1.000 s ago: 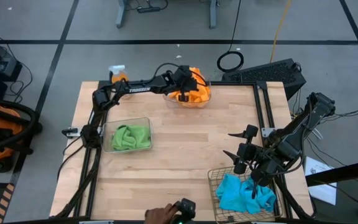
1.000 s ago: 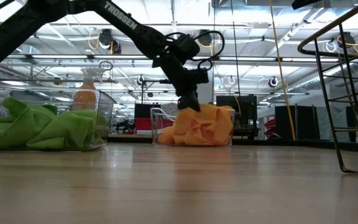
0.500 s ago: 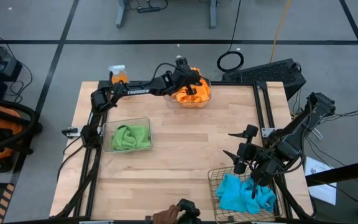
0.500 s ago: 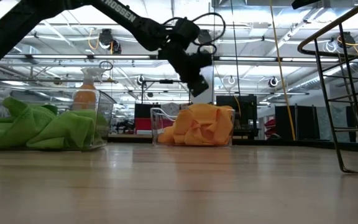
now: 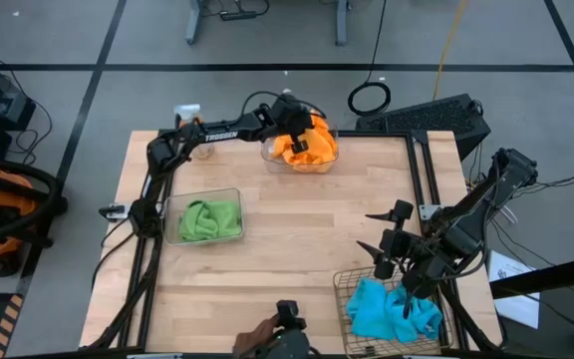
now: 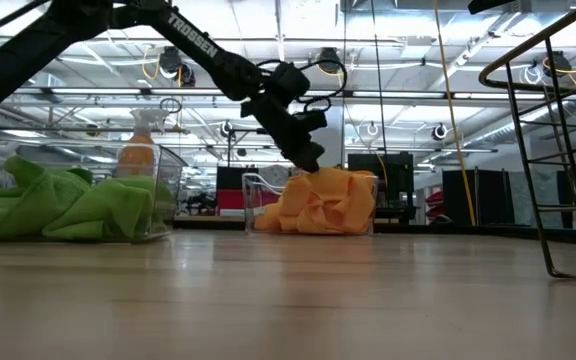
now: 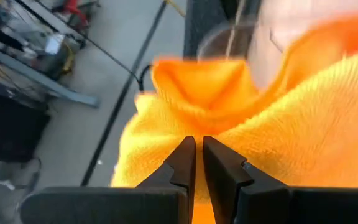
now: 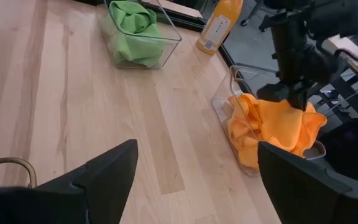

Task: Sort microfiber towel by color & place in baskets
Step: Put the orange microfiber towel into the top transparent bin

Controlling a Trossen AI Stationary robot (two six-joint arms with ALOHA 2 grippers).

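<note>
1. Orange microfiber towels (image 5: pixel 310 148) sit heaped in a clear plastic tub (image 5: pixel 292 164) at the far edge of the wooden surface (image 5: pixel 287 239).
2. The left gripper (image 6: pixel 308 158) hangs at the top of the orange pile, its fingers (image 7: pixel 185 163) nearly together.
3. Green towels (image 5: pixel 207 218) fill a second clear tub (image 5: pixel 234 195) near the left side.
4. Blue towels (image 5: pixel 392 309) lie in the bronze wire-mesh basket (image 5: pixel 341 284) at the near right corner.
5. The right gripper (image 5: pixel 407 261) waits above that basket, fingers (image 8: pixel 98 180) spread wide.
6. An orange spray bottle (image 8: pixel 219 25) stands at the far left corner.
</note>
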